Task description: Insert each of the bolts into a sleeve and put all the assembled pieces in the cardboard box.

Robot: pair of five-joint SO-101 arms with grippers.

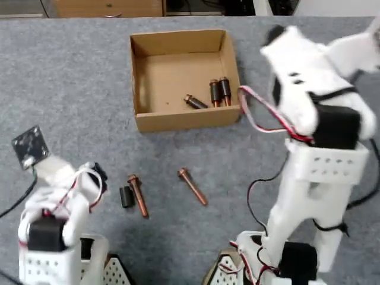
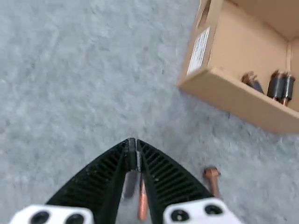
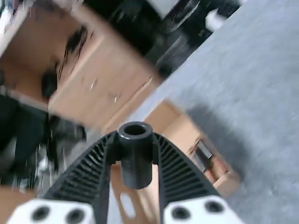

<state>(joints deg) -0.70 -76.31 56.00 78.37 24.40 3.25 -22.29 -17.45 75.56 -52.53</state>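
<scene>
Right hand point(image 3: 135, 139) is clamped on a black sleeve point(image 3: 135, 163), open end up, held in the air off to the right of the cardboard box point(image 1: 184, 122). The box sits toward the far side of the grey bench point(image 1: 71, 89) and has three assembled pieces point(image 1: 217, 92) in it. Two lie side by side near the right wall and the third is tilted just left of them.

Left hand point(image 2: 132, 145) is at the near left, fingers pressed together with nothing in them, low over the bench. Two copper bolts lie loose in front of the box. One bolt point(image 1: 138, 195) is right beside a second black sleeve point(image 1: 126, 196), and the other bolt point(image 1: 192, 186) lies at an angle a bit to the right, apart from both.
</scene>
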